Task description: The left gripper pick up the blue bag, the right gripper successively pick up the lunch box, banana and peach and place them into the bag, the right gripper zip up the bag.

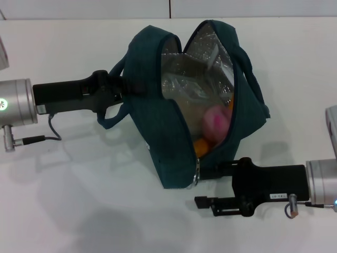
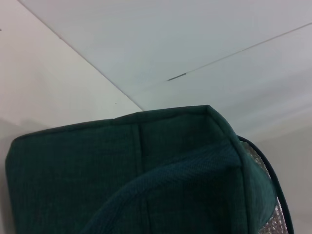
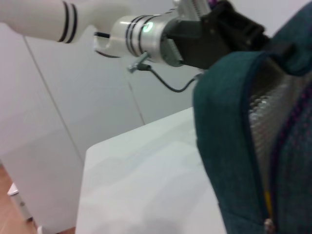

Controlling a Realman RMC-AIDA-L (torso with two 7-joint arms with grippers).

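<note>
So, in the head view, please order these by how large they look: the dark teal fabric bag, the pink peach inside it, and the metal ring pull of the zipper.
1. The dark teal fabric bag, by far the largest.
2. The pink peach, only partly visible inside the bag's foil lining.
3. The metal ring pull, a thin ring next to the right gripper.

The blue bag [image 1: 174,137] gapes toward the right, its mouth wide at the far end and narrowing at the near end, where the right gripper [image 1: 202,171] sits at the zipper pull. A pink peach [image 1: 216,122] and the orange banana [image 1: 201,146] fill the near part inside. The left gripper [image 1: 124,87] blocks the bag's left side. Bare table [image 1: 95,211] lies near and left.
</note>
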